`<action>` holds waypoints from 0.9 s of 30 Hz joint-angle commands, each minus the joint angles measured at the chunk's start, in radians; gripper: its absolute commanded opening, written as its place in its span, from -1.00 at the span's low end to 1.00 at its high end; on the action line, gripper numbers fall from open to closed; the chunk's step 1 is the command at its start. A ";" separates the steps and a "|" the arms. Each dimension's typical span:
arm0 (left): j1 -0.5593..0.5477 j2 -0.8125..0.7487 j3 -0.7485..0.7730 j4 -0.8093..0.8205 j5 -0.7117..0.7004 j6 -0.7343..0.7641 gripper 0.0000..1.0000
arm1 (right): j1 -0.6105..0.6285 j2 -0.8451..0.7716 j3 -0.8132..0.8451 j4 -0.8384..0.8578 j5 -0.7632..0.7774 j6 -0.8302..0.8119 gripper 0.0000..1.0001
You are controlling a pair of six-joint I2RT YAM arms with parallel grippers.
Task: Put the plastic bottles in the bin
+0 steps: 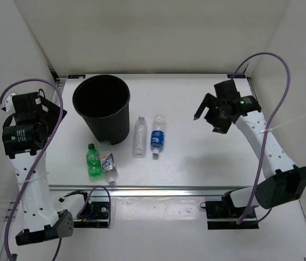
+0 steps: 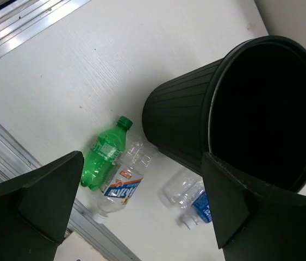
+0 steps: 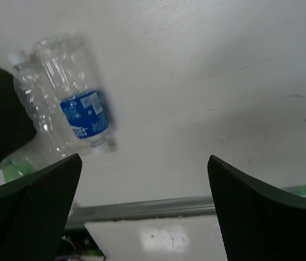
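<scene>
Spread wide and grasping nothing, the left fingers (image 2: 44, 206) hang at the counter's (image 1: 196, 163) left edge; the right fingers (image 3: 261, 212), likewise released, hover far right. All four bottles lie outside the upright bin (image 1: 112, 126), which stands far left. The green bottle (image 1: 93, 161) and white-blue label bottle (image 1: 108, 162) lie side by side just near of it, the plain clear bottle (image 1: 139, 136) and blue label bottle (image 1: 157, 137) just right.
</scene>
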 commanded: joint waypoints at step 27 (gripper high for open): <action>-0.035 -0.057 -0.085 -0.035 0.063 0.126 1.00 | 0.209 0.902 0.449 0.261 -0.465 -0.356 0.91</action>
